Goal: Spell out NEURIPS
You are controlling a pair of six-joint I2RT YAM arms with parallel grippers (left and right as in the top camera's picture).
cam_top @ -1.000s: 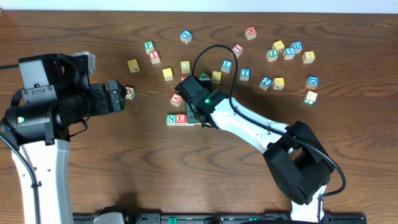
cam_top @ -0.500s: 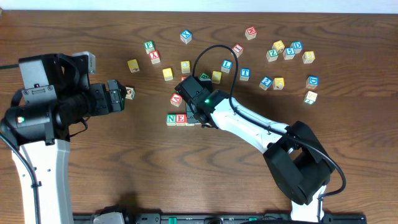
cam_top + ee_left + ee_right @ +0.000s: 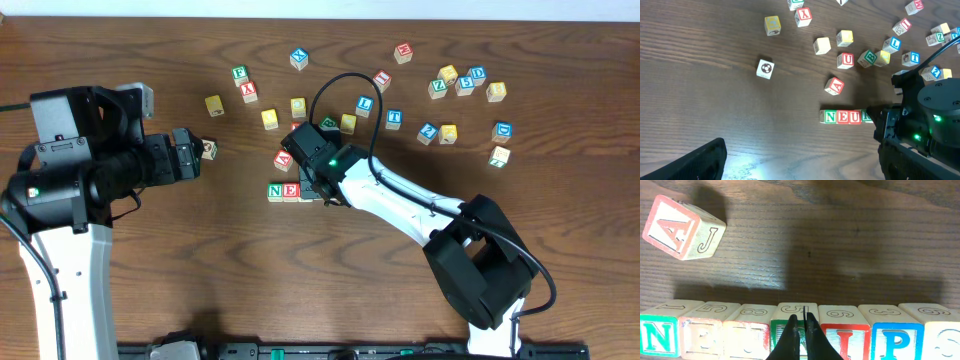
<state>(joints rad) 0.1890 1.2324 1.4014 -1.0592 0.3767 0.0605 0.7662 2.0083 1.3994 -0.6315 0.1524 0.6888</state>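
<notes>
A row of wooden cubes lies along the bottom of the right wrist view: N (image 3: 657, 335), E (image 3: 702, 335), U (image 3: 747, 335), a green-faced cube (image 3: 781, 330), I (image 3: 847, 337), P (image 3: 897, 337) and the edge of a yellow S (image 3: 946, 340). My right gripper (image 3: 803, 316) is shut, empty, its tips in front of the green-faced cube, hiding its letter. In the overhead view only N and E (image 3: 284, 191) show; the right gripper (image 3: 318, 186) covers the others. My left gripper (image 3: 800, 170) hangs open over bare wood at the left, nothing between its fingers.
A tilted red A cube (image 3: 682, 227) lies just behind the row. Loose cubes scatter across the back: a spare U (image 3: 845, 60), L (image 3: 365, 104), T (image 3: 394, 118), Y (image 3: 299, 58), and a cluster at the far right (image 3: 460, 80). A picture cube (image 3: 209, 149) sits by the left gripper.
</notes>
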